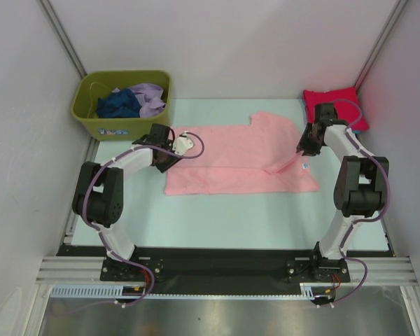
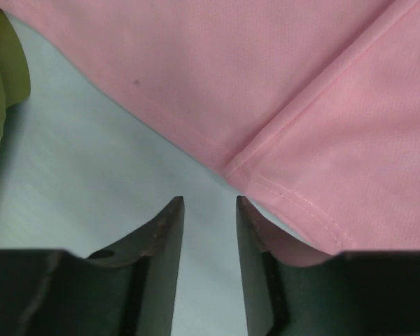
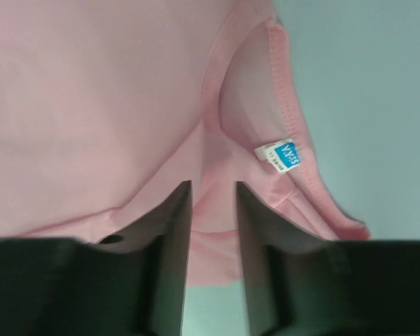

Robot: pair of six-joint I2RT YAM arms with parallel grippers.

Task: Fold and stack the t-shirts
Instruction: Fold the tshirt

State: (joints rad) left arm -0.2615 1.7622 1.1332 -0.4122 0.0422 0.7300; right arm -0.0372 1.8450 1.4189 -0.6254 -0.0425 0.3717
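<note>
The large light pink t-shirt (image 1: 238, 154) lies spread on the pale table, its lower part folded up. My left gripper (image 1: 166, 158) is open at the shirt's left edge. In the left wrist view its jaws (image 2: 210, 201) stand over bare table, with the pink hem (image 2: 294, 199) just to their right. My right gripper (image 1: 305, 148) is open at the shirt's right end. In the right wrist view (image 3: 213, 185) pink cloth (image 3: 91, 105) lies between and under its fingers, near the collar label (image 3: 280, 155). A folded red t-shirt (image 1: 336, 103) sits at the back right. The edge of a light blue shirt shows under it.
An olive-green bin (image 1: 119, 126) stands at the back left, holding a navy shirt (image 1: 119, 103) and a lavender shirt (image 1: 150, 96). Its green wall shows at the left edge of the left wrist view (image 2: 3, 77). White walls enclose the table on three sides.
</note>
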